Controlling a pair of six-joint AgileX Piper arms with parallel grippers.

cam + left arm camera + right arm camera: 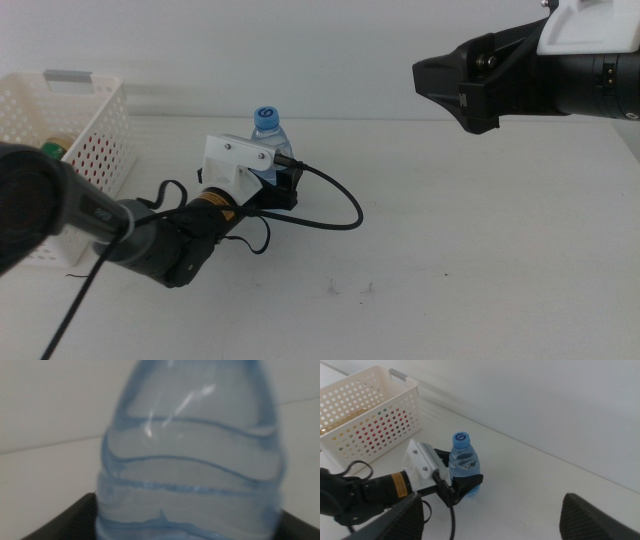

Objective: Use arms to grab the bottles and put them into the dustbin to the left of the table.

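Straddling the upright water bottle [268,137], the left gripper [283,186] has a jaw either side, seemingly closing for lift; dustbin [92,140] sits leftward. Right gripper [470,80] waits, spread empty, well right.

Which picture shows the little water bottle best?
The right wrist view: the whole water bottle stands upright, blue cap showing, at the left gripper. The left wrist view shows only its blurry body; the middle view mostly its cap.

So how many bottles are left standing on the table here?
1: the water bottle stands mid-table between the left gripper jaws. Others may lie hidden inside the dustbin.
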